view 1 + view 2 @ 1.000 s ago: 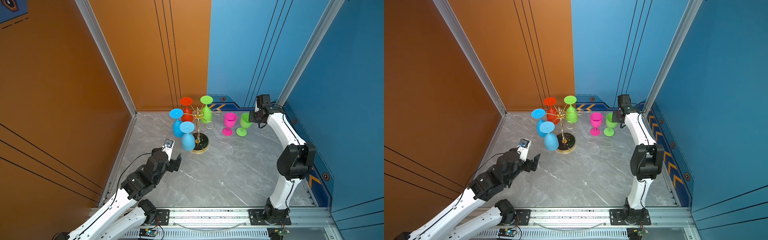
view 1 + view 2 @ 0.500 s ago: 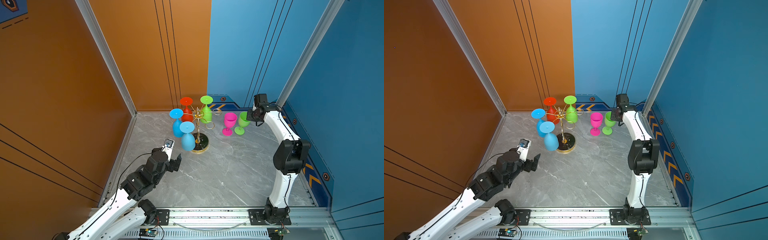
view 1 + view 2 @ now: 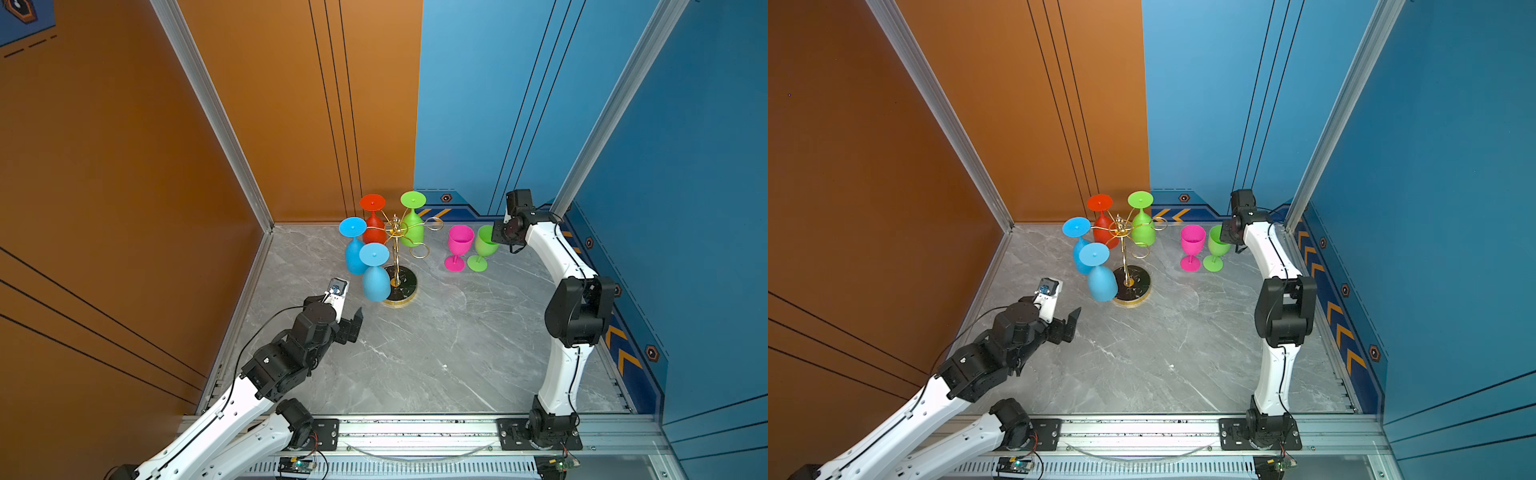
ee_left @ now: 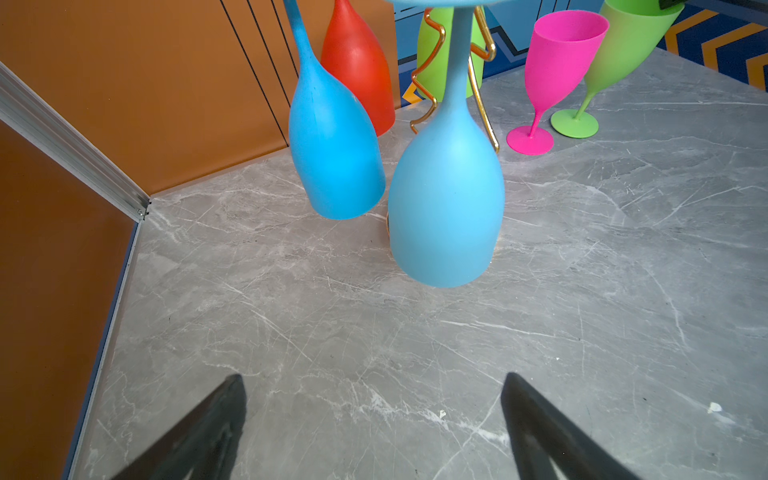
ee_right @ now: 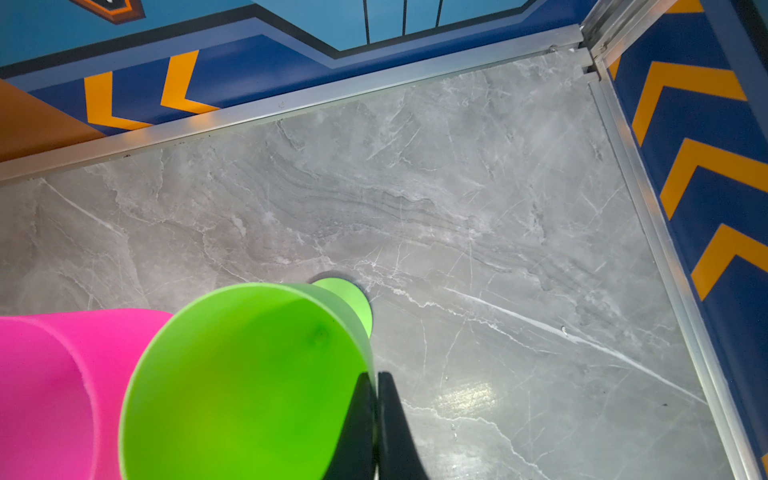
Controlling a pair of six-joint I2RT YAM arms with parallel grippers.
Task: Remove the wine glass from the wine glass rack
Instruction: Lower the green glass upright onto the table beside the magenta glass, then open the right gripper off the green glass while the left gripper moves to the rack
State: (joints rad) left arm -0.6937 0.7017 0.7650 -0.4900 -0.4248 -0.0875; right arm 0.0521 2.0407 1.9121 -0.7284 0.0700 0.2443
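Observation:
The gold wire wine glass rack (image 3: 397,259) (image 3: 1124,257) stands on its round black base at the back middle in both top views. Hung upside down on it are two blue wine glasses, a red one (image 3: 373,232) and a green one (image 3: 412,232). The front blue glass (image 3: 376,282) (image 4: 446,216) hangs just ahead of my open, empty left gripper (image 3: 348,321) (image 4: 372,376). My right gripper (image 5: 376,374) (image 3: 498,239) is shut on the rim of a second green wine glass (image 5: 249,374) (image 3: 484,245). This glass leans, its foot on the table.
A pink wine glass (image 3: 460,241) (image 5: 41,395) stands upright on the grey marble table, touching or nearly touching the held green one. Orange and blue walls close in the back and sides. The right back corner rail (image 5: 623,137) is close to my right gripper.
My right gripper has shifted the green glass a little left, closer to the pink one. The left arm has stayed still.

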